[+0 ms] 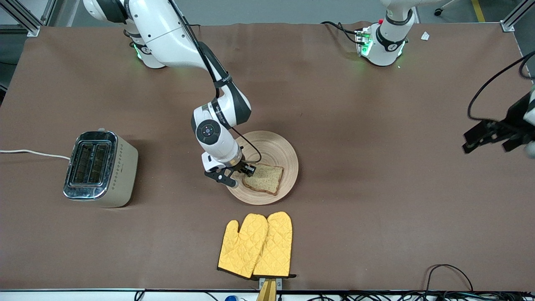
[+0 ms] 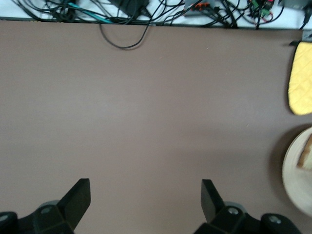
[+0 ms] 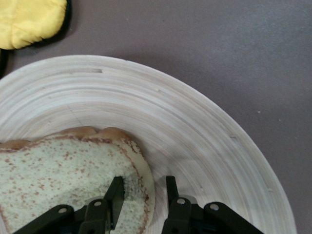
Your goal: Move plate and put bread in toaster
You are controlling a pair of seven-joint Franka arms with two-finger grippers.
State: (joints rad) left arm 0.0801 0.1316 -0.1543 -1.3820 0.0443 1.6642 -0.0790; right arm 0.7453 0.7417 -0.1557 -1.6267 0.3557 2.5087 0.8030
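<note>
The right claw was low over the plate, fingers narrowed on the edge of the bread lying on it, mid-counter. The toaster stood well apart toward the right arm's end. The left claw waited, spread wide, over the counter's other end.

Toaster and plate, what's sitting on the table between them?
Only bare brown table lies between the toaster and the plate in the front view; the right gripper hangs over the plate's toaster-side rim, at the bread.
</note>
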